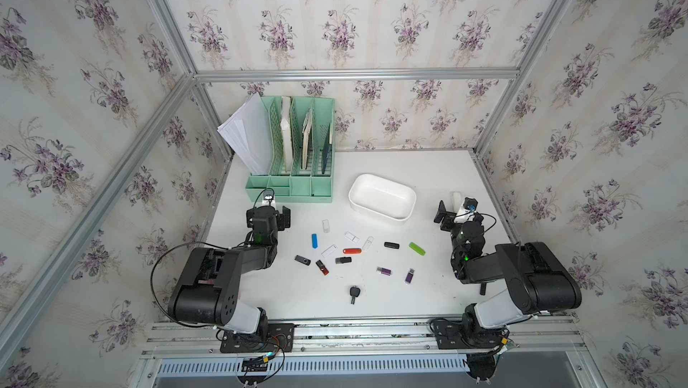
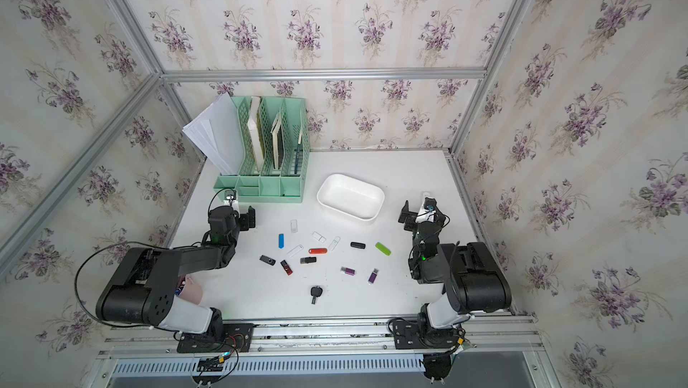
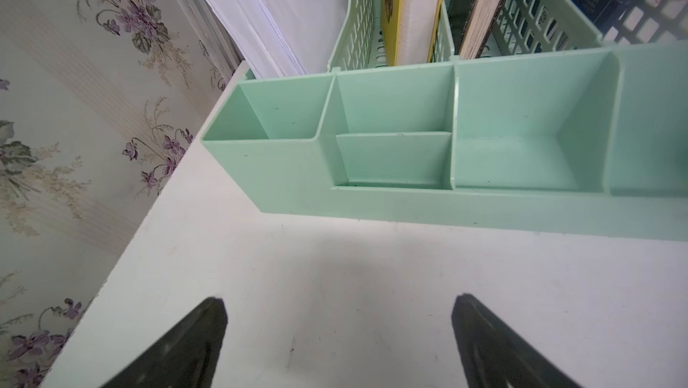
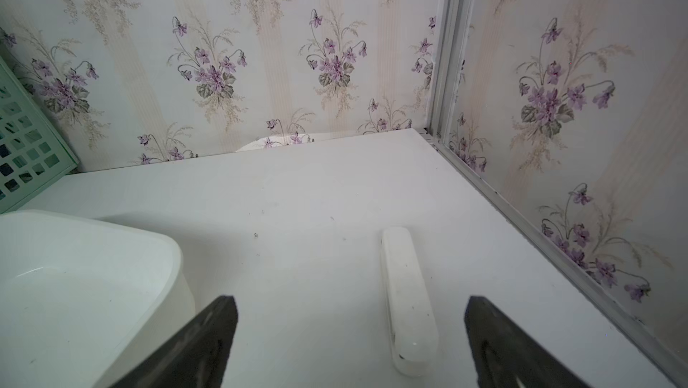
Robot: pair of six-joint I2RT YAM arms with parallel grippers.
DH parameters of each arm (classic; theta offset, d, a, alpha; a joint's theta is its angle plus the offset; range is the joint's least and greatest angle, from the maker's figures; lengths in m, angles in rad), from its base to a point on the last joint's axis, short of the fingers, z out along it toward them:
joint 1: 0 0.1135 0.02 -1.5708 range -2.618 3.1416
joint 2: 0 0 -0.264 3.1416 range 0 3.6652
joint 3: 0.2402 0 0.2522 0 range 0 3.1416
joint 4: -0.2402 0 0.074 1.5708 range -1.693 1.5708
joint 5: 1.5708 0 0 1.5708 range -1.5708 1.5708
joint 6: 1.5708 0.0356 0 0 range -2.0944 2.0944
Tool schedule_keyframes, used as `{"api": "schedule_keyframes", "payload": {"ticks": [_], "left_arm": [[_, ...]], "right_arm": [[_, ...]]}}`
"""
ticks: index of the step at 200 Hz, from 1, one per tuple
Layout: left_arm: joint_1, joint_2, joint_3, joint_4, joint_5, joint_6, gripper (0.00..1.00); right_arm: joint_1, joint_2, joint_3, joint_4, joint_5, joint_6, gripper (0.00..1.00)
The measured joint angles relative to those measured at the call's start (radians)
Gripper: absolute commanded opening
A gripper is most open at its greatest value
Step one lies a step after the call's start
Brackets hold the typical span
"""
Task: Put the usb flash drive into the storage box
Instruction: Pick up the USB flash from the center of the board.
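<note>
A: While the USB flash drives [image 1: 352, 251] lie scattered on the white table [image 1: 428, 170], is any held?

B: None. The storage box [image 1: 376, 212] sits at their 1 o'clock. The left gripper [image 3: 338, 304] at 9 o'clock and the right gripper [image 4: 350, 300] at 3 o'clock gape wide, gripping nothing.

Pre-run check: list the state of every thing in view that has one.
storage box: upright, empty
left tool: open, empty
right tool: open, empty
scattered flash drives: lying on table, none boxed
long white object: on table before right tool, ungripped
mint-green file organizer: upright, holding papers and books
</note>
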Motion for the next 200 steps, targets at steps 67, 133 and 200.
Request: {"api": "schedule_keyframes", "payload": {"ticks": [67, 133, 200], "left_arm": [[0.000, 0.000, 0.000, 0.000, 0.000, 0.000, 0.99], [0.001, 0.000, 0.000, 0.000, 0.000, 0.000, 0.99], [0.026, -0.011, 0.020, -0.035, 0.053, -0.002, 0.99]], "right_arm": [[0.000, 0.000, 0.000, 0.000, 0.000, 0.000, 1.00], [0.000, 0.000, 0.000, 0.000, 0.000, 0.000, 1.00], [-0.001, -0.003, 0.000, -0.001, 0.000, 0.000, 1.00]]}}
